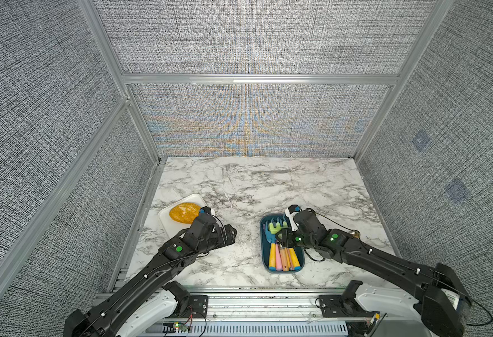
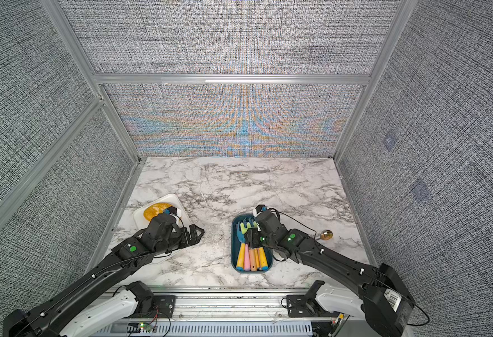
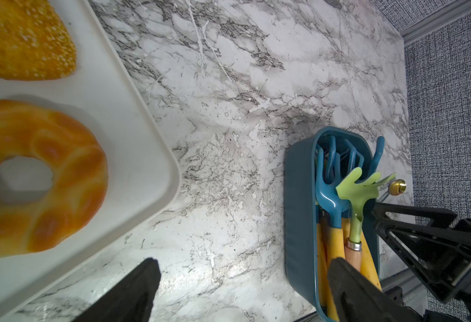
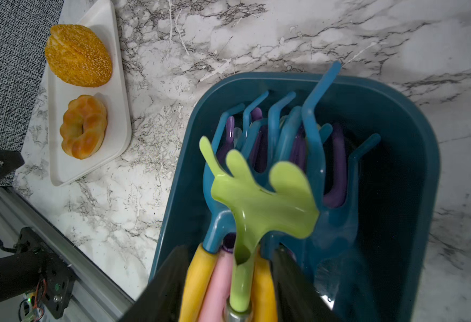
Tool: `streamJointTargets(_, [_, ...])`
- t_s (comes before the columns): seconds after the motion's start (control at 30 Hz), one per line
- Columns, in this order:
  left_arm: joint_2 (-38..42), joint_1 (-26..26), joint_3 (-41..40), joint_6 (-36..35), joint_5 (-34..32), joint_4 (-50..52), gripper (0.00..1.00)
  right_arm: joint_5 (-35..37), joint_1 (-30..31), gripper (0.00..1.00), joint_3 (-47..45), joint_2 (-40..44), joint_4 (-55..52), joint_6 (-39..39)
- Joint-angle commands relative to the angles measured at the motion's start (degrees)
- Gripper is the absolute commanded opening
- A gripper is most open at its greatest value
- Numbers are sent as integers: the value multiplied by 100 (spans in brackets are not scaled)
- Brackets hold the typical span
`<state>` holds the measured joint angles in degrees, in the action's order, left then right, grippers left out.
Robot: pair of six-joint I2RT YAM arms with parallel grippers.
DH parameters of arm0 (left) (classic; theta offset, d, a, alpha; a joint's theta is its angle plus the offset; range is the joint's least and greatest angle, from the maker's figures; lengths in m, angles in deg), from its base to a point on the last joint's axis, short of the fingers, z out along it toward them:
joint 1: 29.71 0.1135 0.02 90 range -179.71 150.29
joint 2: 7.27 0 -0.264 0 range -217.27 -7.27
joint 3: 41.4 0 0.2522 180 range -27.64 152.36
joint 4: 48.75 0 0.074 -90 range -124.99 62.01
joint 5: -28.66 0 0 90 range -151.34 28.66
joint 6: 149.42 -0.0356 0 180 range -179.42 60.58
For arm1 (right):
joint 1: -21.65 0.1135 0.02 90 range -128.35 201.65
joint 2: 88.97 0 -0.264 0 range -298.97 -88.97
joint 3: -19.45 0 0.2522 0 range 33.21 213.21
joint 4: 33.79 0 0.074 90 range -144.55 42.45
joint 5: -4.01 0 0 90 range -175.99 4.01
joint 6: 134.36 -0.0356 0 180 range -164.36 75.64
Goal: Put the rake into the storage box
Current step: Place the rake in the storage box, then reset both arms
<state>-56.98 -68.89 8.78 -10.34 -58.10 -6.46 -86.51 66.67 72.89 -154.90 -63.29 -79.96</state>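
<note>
A light-green rake [image 4: 259, 200] with a wooden handle lies on top of several blue and purple rakes inside the dark teal storage box [image 4: 410, 139]. In both top views the green rake [image 1: 278, 227] [image 2: 246, 226] points toward the far end of the storage box [image 1: 264, 256] [image 2: 233, 259]. My right gripper [image 4: 230, 252] hangs low over the handles, open, its jaws standing either side of the bundle and apart from the green shaft. The left gripper [image 3: 245, 262] [image 1: 230, 233] is open and empty above bare marble, left of the storage box [image 3: 298, 217].
A white tray [image 1: 163, 221] at the left holds a sesame bun [image 1: 184, 213] and a ring-shaped pastry [image 3: 41, 178], partly under the left arm. A small brass round object [image 2: 326, 235] lies on the marble right of the box. Grey walls enclose the table.
</note>
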Motion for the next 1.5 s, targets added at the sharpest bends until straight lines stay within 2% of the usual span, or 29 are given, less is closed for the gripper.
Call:
streamJointTargets(0.0, [-144, -175, 28, -19, 131, -397, 99, 152, 10, 63, 101, 69, 99, -53])
streamJointTargets(0.23, [-719, -1136, 444, 31, -331, -718, 99, 3, 75, 66, 324, 330, 123, 264])
streamJointTargets(0.3, [-873, -1327, 571, 22, -344, -888, 99, -18, 112, 71, 371, 491, 209, 387])
streamJointTargets(0.37, [-1046, -1513, 735, -11, -394, -1013, 99, 40, 114, 80, 429, 649, 263, 486])
streamJointTargets(0.43, [-1198, -1629, 916, -81, -448, -1039, 99, 183, 113, 88, 523, 755, 231, 613])
streamJointTargets(0.6, [-1486, -1663, 1393, -340, -738, -858, 99, 906, 113, 98, 581, 910, 275, 941])
streamJointTargets(0.73, [-1798, -1648, 2000, -733, -1346, -360, 99, 1368, 82, 99, 920, 834, 305, 1422])
streamJointTargets(0.9, [-2106, -1306, 2573, -1231, -1756, 90, 99, 1569, -285, 99, 1388, 390, 157, 1872])
streamJointTargets(1.07, [-2078, -613, 2738, -1639, -1958, 137, 99, 764, -1113, 99, 1446, 203, 526, 2355])
streamJointTargets(1.2, [-1842, -217, 2645, -1922, -2598, 89, 99, 529, -1814, 99, 1248, 181, 1018, 2704])
streamJointTargets(1.3, [-1528, 157, 2360, -2084, -3007, -107, 99, 471, -2335, 99, 901, 278, 1570, 2966])
streamJointTargets(1.4, [-992, 507, 1741, -2340, -3438, -580, 99, 484, -2695, 99, 79, 551, 2598, 3397])
streamJointTargets(1.47, [-594, 773, 1281, -2499, -3666, -907, 99, 459, -3000, 99, -245, 624, 2998, 3401])
